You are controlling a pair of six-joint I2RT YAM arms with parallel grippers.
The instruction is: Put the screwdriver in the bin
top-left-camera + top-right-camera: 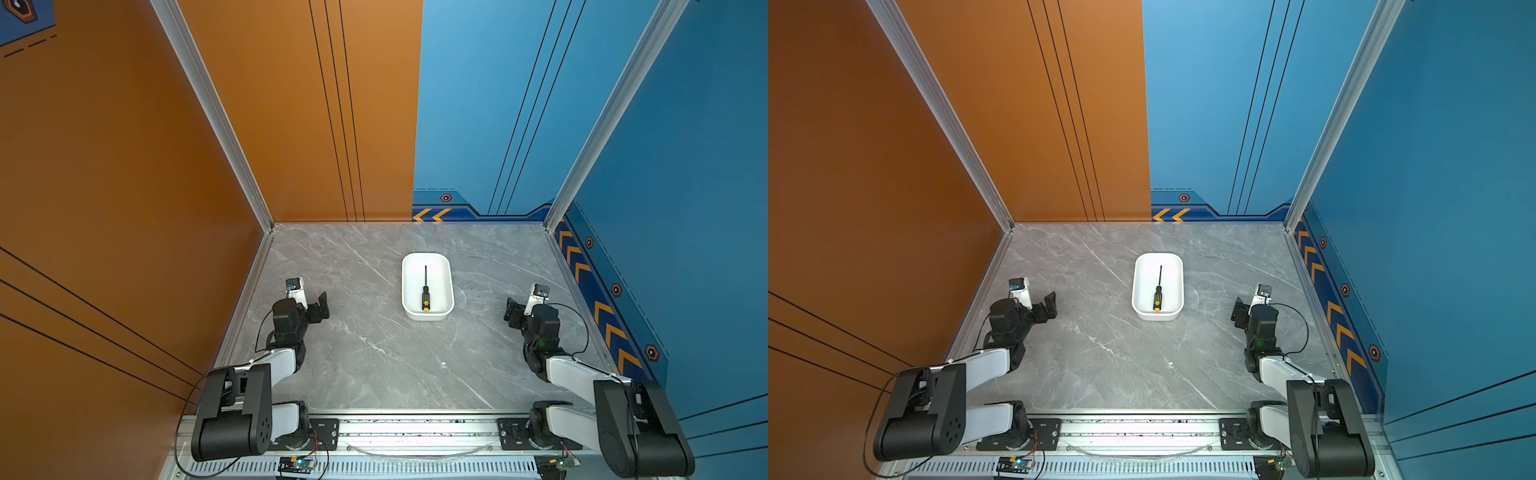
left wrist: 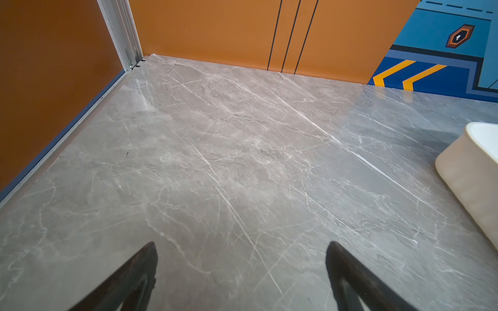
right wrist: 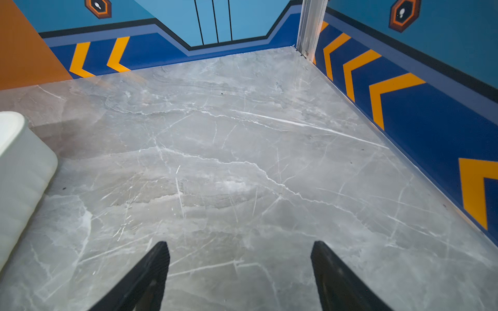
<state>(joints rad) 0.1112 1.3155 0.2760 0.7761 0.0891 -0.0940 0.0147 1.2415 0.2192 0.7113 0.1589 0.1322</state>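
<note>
**Bimanual workcell, seen from above and from both wrist cameras.** The screwdriver (image 1: 425, 288) lies flat on the floor of the bin (image 1: 441, 282), wholly inside the rim and aligned with the bin's long axis. Its thin dark shaft points toward the back wall. The black, yellow-dotted handle with its yellow-orange cap sits at the near end, close to the near wall. Both top views show the same arrangement.

The bin stands on the grey marble tabletop (image 1: 374, 357), near the middle of the table and between the two arms.

The left gripper (image 1: 323, 305) sits low over the table on the left side, well apart from the bin. In the left wrist view its two dark fingers (image 2: 145, 269) are spread wide, with only bare marble between them — it holds nothing. One outer wall of the bin (image 2: 471, 177) shows at the edge of that view.

The right gripper (image 1: 510, 309) takes the mirrored position on the right side, also well apart from the bin. In the right wrist view its fingers (image 3: 156, 269) likewise stand wide apart over bare marble, gripping nothing. The bin's wall (image 3: 24, 167) appears at the edge of that view.

Neither gripper touches the bin or the screwdriver.
</note>
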